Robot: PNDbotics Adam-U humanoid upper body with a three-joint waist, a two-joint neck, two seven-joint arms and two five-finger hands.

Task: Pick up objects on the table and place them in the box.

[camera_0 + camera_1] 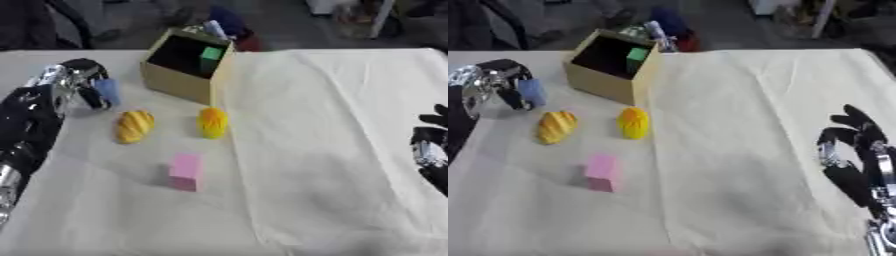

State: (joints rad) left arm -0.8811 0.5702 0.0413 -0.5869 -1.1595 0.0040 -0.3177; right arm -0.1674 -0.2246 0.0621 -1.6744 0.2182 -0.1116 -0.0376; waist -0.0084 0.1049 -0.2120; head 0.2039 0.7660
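An open cardboard box (184,79) stands at the back of the table with a green block (210,57) inside. My left hand (74,82) hovers to the box's left, fingers curled round a small blue block (108,91). On the cloth lie a yellow-orange ridged piece (134,126), a rounder yellow-orange piece (213,122) just in front of the box, and a pink block (185,171) nearer to me. My right hand (852,150) hovers at the right edge, fingers relaxed and holding nothing.
A wrinkled white cloth (332,150) covers the table. Dark and coloured items (229,27) sit beyond the far edge behind the box. The right half of the cloth has only my right hand above it.
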